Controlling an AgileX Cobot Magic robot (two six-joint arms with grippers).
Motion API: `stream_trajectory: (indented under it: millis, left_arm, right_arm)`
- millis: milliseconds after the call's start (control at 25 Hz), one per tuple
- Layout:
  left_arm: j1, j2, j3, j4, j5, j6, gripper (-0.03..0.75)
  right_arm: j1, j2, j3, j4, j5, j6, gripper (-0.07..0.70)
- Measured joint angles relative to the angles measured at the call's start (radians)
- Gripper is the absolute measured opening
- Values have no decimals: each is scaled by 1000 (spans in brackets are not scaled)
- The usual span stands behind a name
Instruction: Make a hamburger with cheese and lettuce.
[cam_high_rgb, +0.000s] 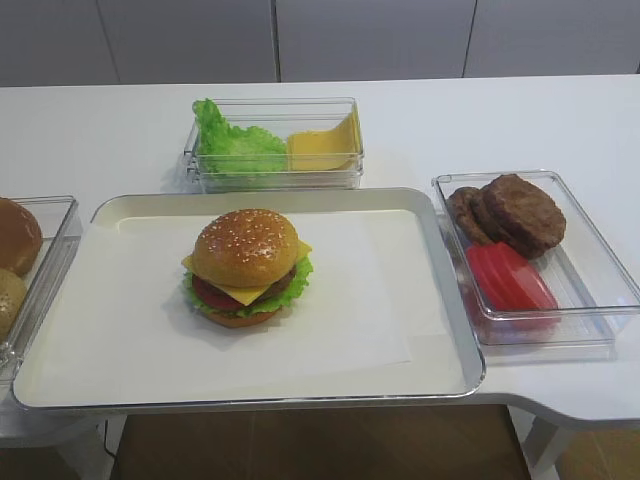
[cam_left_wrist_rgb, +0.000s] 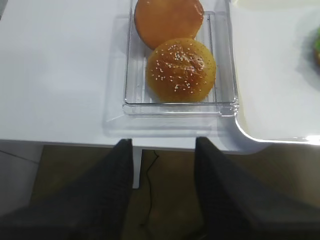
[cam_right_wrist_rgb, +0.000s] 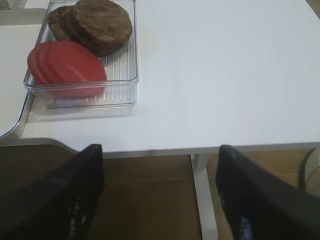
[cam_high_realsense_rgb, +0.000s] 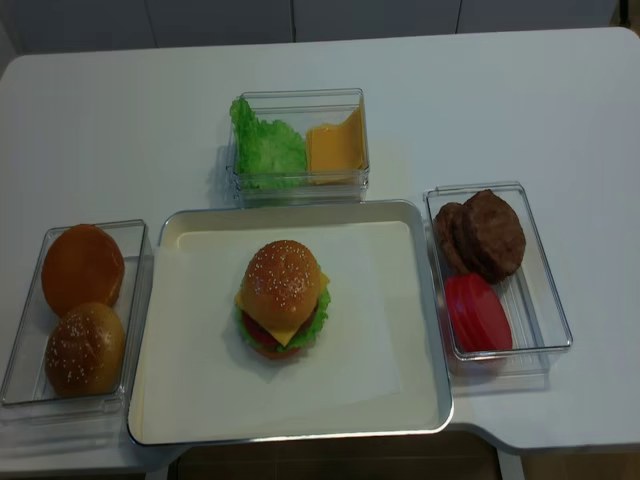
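The hamburger (cam_high_rgb: 247, 262) (cam_high_realsense_rgb: 281, 297) stands assembled on the paper-lined tray (cam_high_rgb: 440, 300) (cam_high_realsense_rgb: 420, 330), near its middle, with a sesame top bun. Yellow cheese (cam_high_rgb: 246, 293) (cam_high_realsense_rgb: 284, 335) pokes out as corners under the top bun. Frilly green lettuce (cam_high_rgb: 298, 279) (cam_high_realsense_rgb: 313, 324) rims the lower layers. Neither arm shows in the high views. In the left wrist view my left gripper (cam_left_wrist_rgb: 164, 144) hangs open and empty off the table's front edge, below the bun box. In the right wrist view my right gripper (cam_right_wrist_rgb: 160, 150) is open and empty, off the front edge too.
A clear box (cam_left_wrist_rgb: 129, 60) (cam_high_realsense_rgb: 22, 340) at the left holds two buns (cam_left_wrist_rgb: 180, 69). Behind the tray a box (cam_high_realsense_rgb: 300, 98) holds loose lettuce leaves and bent cheese slices. A box (cam_right_wrist_rgb: 125, 80) (cam_high_realsense_rgb: 545, 290) at the right holds brown patties (cam_right_wrist_rgb: 100, 25) and tomato slices (cam_right_wrist_rgb: 65, 62).
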Motion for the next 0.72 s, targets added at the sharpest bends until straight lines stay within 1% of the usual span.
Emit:
stream_trajectory:
  millis: [200,400,600,720]
  left_arm:
    - [0,-168,44,0,9,0,307]
    - [0,-296,43,0,14,-2,307]
    - [0,-343,50,9,18,-2,307]
    - [0,-343,81,22,18,-2,307]
  right_arm:
    - [0,0,0,0,0,0,532]
    - [0,0,0,0,0,0,532]
    - [0,0,0,0,0,0,532]
    - [0,0,0,0,0,0,532]
